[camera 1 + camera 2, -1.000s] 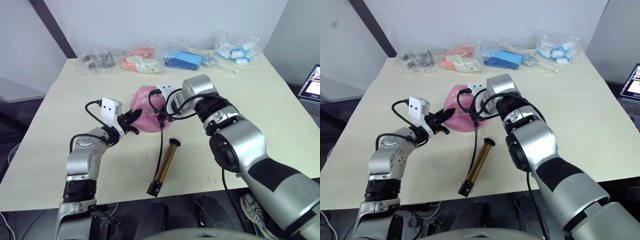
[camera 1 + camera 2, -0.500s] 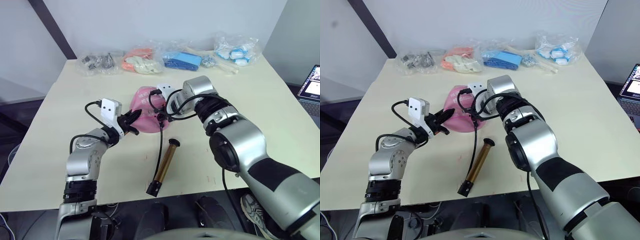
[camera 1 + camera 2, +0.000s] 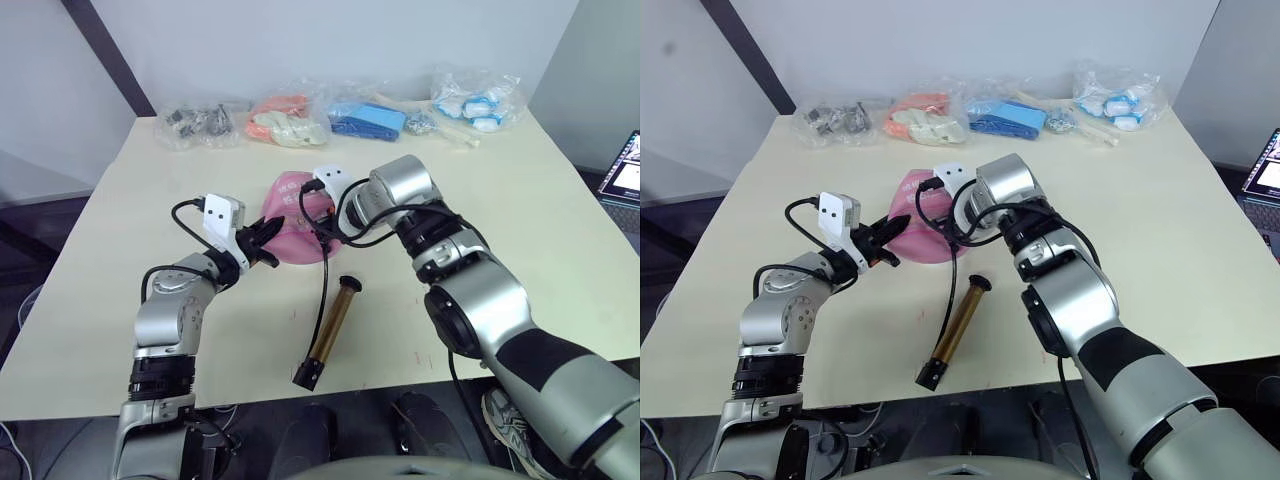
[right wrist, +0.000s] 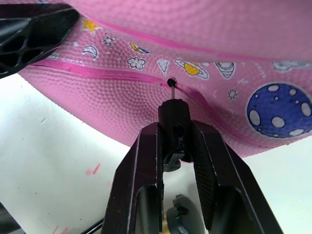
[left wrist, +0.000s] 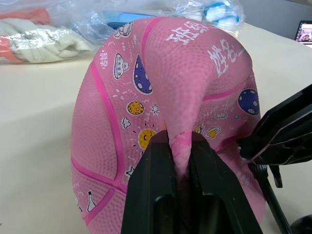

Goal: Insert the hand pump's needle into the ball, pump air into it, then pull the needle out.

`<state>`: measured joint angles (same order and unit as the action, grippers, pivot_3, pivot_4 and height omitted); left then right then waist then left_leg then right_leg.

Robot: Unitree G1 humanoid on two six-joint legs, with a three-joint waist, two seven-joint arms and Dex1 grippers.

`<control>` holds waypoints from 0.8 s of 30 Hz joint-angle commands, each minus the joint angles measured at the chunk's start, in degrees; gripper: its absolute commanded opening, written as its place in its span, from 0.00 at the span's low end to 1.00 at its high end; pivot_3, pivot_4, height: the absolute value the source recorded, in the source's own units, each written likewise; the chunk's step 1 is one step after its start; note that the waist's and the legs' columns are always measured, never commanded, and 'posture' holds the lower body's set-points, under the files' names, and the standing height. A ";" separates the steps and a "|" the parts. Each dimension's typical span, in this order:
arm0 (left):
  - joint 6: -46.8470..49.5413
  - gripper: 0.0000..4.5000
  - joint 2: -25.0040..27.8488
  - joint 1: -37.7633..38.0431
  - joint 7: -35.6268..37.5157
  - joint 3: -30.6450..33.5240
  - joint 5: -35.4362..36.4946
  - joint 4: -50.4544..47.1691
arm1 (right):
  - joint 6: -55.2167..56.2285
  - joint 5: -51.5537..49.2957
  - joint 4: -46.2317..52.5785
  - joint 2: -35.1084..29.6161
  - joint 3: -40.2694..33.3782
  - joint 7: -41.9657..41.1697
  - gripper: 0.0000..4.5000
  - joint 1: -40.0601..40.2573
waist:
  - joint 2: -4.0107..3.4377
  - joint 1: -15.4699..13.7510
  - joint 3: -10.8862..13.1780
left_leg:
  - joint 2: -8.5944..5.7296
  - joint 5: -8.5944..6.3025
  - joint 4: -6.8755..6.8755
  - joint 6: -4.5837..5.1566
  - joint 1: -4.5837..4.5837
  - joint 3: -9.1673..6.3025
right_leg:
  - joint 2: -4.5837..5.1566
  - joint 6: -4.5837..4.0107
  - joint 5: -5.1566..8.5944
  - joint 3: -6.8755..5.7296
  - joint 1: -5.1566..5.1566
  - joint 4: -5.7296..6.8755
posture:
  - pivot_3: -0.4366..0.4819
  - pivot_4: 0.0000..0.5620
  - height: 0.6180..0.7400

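Observation:
The pink ball (image 3: pixel 298 225) lies saggy on the table, with cartoon prints and white lettering. My left gripper (image 3: pixel 262 246) is shut on a raised fold of the ball (image 5: pixel 146 87) at its near left side. My right gripper (image 4: pixel 174 134) is shut on the black fitting at the hose's end. From that fitting the thin needle (image 4: pixel 172 90) points at the ball's black valve dot (image 4: pixel 170 82) and its tip touches it. The hand pump (image 3: pixel 330 325), a gold cylinder with black ends, lies on the table in front of the ball. Its black hose (image 3: pixel 322 285) runs up to my right gripper.
Clear bags line the table's far edge: grey metal parts (image 3: pixel 195 122), orange-and-white items (image 3: pixel 283 120), blue items (image 3: pixel 362 118), blue-and-white items (image 3: pixel 475 102). A laptop screen (image 3: pixel 625 170) shows at the right edge. The pump's lower end lies near the table's front edge.
My right forearm has shifted slightly to the right. Both grippers keep their hold, and the ball and pump lie where they were.

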<state>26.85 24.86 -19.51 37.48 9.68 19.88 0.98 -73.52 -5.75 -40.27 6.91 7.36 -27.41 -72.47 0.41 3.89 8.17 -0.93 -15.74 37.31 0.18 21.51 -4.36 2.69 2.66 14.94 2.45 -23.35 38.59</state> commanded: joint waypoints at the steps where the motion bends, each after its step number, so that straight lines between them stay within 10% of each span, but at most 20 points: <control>1: 1.12 0.01 -1.08 0.30 4.07 -6.23 0.10 0.88 | -1.39 -3.06 9.25 1.36 1.92 -1.84 0.08 0.97 | 0.00 -0.12 0.00 | -0.03 0.07 0.01 -0.11 0.21 -0.06 | 0.03 0.00 -0.01 -0.04 -0.17 0.01 | 0.48 0.27 1.00; 4: 1.39 0.01 -0.96 -0.13 4.36 -6.37 -0.06 0.85 | -1.69 -2.78 12.62 0.54 2.62 -1.16 0.08 3.24 | 0.00 -0.33 0.00 | -0.05 0.10 0.01 -0.16 0.32 -0.17 | 0.20 -0.01 -0.02 -0.13 -0.24 0.00 | 0.48 0.27 1.00; 5: 1.48 0.00 -0.94 -0.19 4.46 -6.41 -0.08 0.79 | -1.72 -2.77 13.30 0.46 2.45 -0.85 0.30 3.63 | -0.03 -0.37 0.03 | -0.05 0.10 0.00 -0.17 0.33 -0.20 | 0.24 -0.02 -0.02 -0.16 -0.24 -0.02 | 0.48 0.27 1.00; 9: 1.51 0.00 -0.79 -0.44 4.82 -6.53 -0.16 0.98 | -1.81 -2.92 15.03 0.10 2.69 0.34 0.68 4.50 | -0.22 -1.49 0.15 | -0.26 0.11 0.00 -0.16 0.41 -0.35 | 0.22 -0.01 -0.01 -0.30 -0.26 -0.07 | 0.48 0.27 1.00; 24: -0.42 0.00 -1.18 -1.72 3.09 -6.46 -1.61 2.80 | -3.96 -6.86 34.01 -9.99 9.08 -2.30 0.68 10.87 | -0.23 -2.47 0.15 | -0.50 0.29 0.01 -0.45 1.17 -0.99 | 0.46 0.01 -0.03 -1.02 -0.45 -0.63 | 0.48 0.27 1.00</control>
<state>25.82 24.28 -21.92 40.79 5.81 19.27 2.14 -78.75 -11.40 -13.02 -1.38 15.45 -28.52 -62.32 0.18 1.42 8.32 -1.43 -15.45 37.33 -0.27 22.67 -5.34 3.14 2.67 14.91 1.44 -23.80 37.98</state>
